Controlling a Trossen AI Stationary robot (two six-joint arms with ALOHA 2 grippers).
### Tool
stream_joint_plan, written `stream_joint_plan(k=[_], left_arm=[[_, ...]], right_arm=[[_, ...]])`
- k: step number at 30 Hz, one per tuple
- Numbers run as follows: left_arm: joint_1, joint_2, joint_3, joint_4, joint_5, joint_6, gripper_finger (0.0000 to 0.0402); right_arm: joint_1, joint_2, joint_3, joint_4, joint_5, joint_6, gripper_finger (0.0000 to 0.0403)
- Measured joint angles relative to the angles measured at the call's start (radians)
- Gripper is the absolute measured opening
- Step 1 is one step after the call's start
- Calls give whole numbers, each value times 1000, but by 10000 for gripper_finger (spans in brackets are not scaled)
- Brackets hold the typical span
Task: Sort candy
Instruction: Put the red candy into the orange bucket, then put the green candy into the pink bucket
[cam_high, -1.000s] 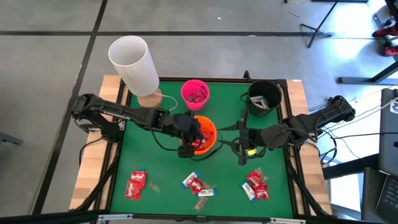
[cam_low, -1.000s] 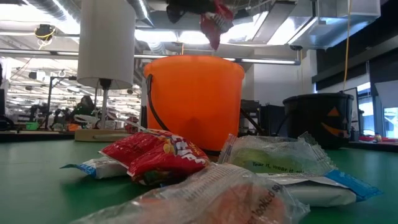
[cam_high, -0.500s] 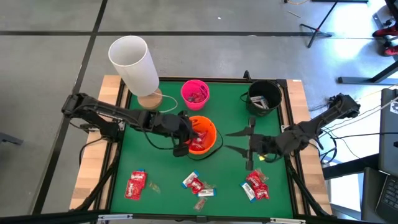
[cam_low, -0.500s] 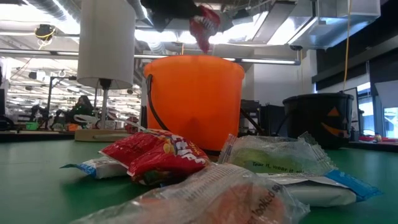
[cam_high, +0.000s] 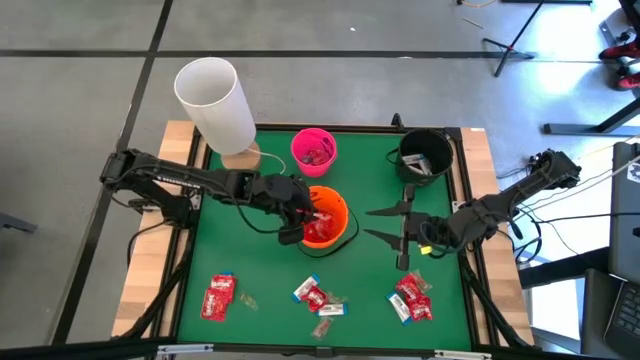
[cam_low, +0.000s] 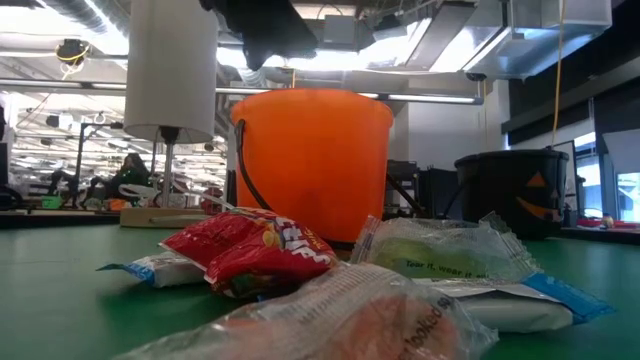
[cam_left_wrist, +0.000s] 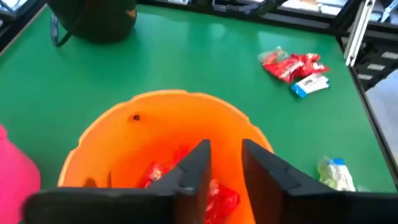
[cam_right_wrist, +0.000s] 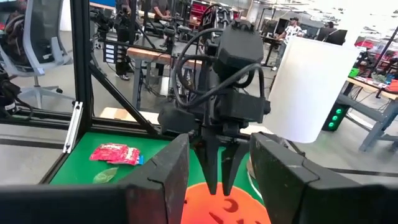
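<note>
The green table carries a tall white cylinder at its far left corner, well away from the orange bucket at the middle. The black bucket stands beyond and to the right of the orange bucket, the smaller pink bucket just beyond it, with red pieces inside.

The left gripper hangs over the orange bucket's left rim, its fingers slightly apart and holding nothing, pointing down into the bucket, where red candy lies on the bottom. The right gripper hovers to the right of the orange bucket, clear of it, its fingers spread wide and empty.

More candy lies on the table nearer than the orange bucket: a red packet to the near left, a small cluster straight in front, and another red cluster to the near right.
</note>
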Motion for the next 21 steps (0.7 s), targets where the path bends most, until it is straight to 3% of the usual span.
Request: stream_joint_plan(k=[4, 9, 14, 21], left_arm=[[1, -36, 12, -72, -27, 2, 132], [-41, -154, 138, -393, -62, -76, 144], [-198, -264, 218, -683, -184, -248, 136], [-458, -304, 166, -851, -200, -597, 134]], right_arm=[[0, 0, 0, 2, 1, -1, 166], [0, 0, 0, 1, 16, -4, 166], [0, 0, 0, -6, 74, -5, 166], [0, 1, 0, -8, 79, 3, 166]])
